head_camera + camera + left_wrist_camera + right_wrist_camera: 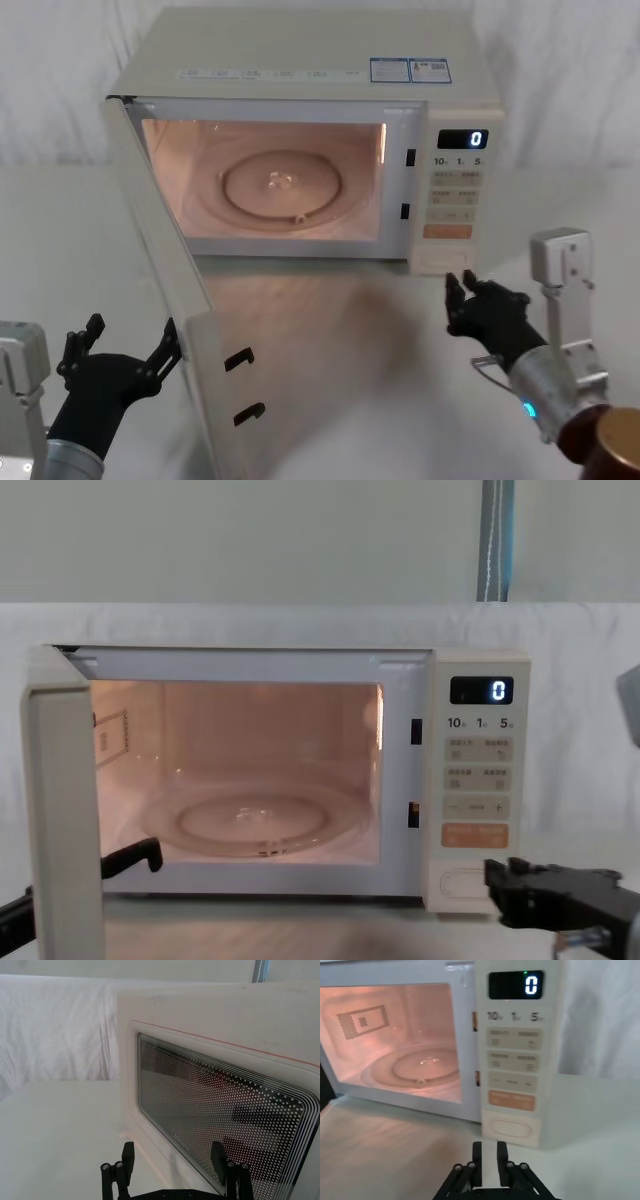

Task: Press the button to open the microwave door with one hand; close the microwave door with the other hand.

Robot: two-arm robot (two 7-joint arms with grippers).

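White-draped tabletop (pixel 560 215) and backdrop; microwave door (pixel 165 290) open. Left end effector (pixel 120 352) spread beside door; right end effector (pixel 489 1159) nearly closed before button (pixel 512 1128).

The microwave's display (pixel 515 984) shows a lit "0". Just below it on the control panel (pixel 513 1060) stand "10", "1" and "5". The print on the keys and on the top stickers (pixel 410 70) is too small to read.
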